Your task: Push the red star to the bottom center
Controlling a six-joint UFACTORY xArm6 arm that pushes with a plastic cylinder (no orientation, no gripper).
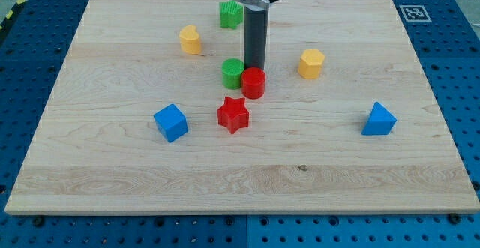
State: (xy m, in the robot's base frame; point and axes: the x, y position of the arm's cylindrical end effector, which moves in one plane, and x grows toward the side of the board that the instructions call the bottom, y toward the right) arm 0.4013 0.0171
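Note:
The red star [233, 115] lies near the middle of the wooden board [112, 180], slightly left of centre. Just above and right of it stands a red cylinder [253, 83], touching a green cylinder [233, 73] on its left. My tip [256, 68] comes down right behind the red cylinder, at the view's top side of it, beside the green cylinder. The tip is apart from the red star, with the red cylinder between them.
A blue cube [171, 122] lies left of the star. A blue block [379, 119] sits at the right. A yellow block [190, 40] is at upper left, a yellow hexagon [310, 64] at right of centre, a green block [231, 13] near the top.

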